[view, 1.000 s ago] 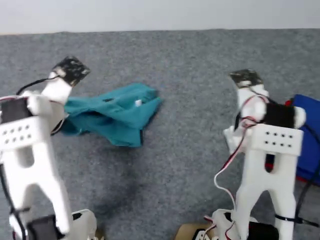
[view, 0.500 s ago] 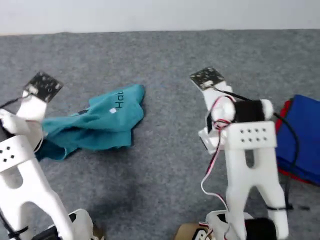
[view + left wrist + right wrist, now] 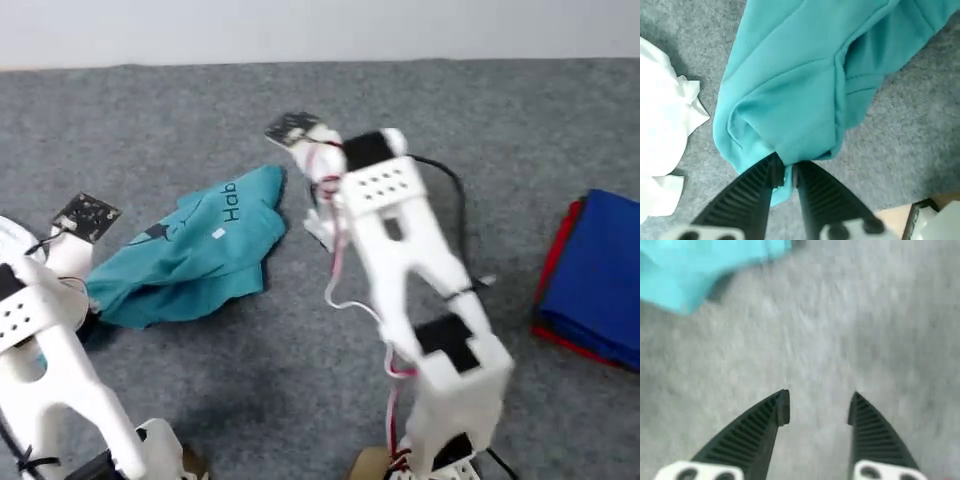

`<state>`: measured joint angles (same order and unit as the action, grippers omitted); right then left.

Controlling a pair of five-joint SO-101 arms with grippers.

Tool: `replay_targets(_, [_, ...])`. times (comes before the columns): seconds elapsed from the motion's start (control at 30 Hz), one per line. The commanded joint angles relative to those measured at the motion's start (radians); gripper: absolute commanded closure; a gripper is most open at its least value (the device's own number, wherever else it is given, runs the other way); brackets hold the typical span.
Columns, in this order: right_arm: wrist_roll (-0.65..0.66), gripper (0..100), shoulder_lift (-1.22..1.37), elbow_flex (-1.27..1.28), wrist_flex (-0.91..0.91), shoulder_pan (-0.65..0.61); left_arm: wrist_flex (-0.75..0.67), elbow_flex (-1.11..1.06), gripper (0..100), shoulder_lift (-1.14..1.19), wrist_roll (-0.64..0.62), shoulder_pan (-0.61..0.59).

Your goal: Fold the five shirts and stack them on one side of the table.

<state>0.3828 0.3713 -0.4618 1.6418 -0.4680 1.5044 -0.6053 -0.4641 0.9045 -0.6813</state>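
A crumpled teal shirt [image 3: 185, 257] lies on the grey carpet at the left. My left gripper [image 3: 784, 176] is shut on a fold of the teal shirt [image 3: 805, 75] at its near left end. My right gripper [image 3: 817, 409] stands open over bare carpet, with a corner of the teal shirt [image 3: 700, 270] just beyond it. In the high view the right arm [image 3: 375, 215] stretches across the middle, its tip close to the teal shirt's right edge. A folded blue shirt [image 3: 595, 275] lies on a red one [image 3: 556, 262] at the right edge.
White cloth [image 3: 662, 140] lies crumpled beside the teal shirt, at the table's left edge [image 3: 12, 232]. The left arm's white frame [image 3: 45, 340] stands at the lower left. Bare grey carpet [image 3: 480, 140] stretches between the teal shirt and the blue stack.
The right arm has swung left across the table, from beside the blue stack to the teal shirt. The left gripper has dragged the teal shirt left and nearer.
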Motion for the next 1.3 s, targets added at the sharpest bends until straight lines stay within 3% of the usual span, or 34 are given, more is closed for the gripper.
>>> replay_targets(0.0, [-0.009, 76.6, 0.142, -0.255, -0.01, -0.068, -0.038, -0.01, 100, -0.031, 0.008, -0.003])
replay_targets(0.43, [-0.008, 74.7, 0.676, -0.901, -0.002, -0.179, -0.029, -0.008, 100, -0.031, 0.005, -0.006])
replay_targets(0.67, [-0.008, 75.1, 0.806, -0.994, -0.012, -0.208, -0.029, -0.01, 100, -0.031, 0.003, -0.008])
replay_targets(0.77, [-0.008, 79.7, 0.834, -0.996, -0.024, -0.203, -0.029, -0.01, 100, -0.031, 0.003, -0.008])
replay_targets(0.9, [-0.006, 99.8, 0.819, -1.003, -0.027, -0.183, -0.029, -0.01, 100, -0.031, 0.003, -0.008])
replay_targets(1.07, [0.044, 98.6, 0.763, -1.056, 0.005, -0.145, -0.028, 0.056, 100, -0.04, -0.092, -0.003])
replay_targets(1.27, [0.086, 98.8, 0.65, -1.188, 0.076, -0.084, 0.028, 0.294, 100, -0.04, -0.209, 0.006])
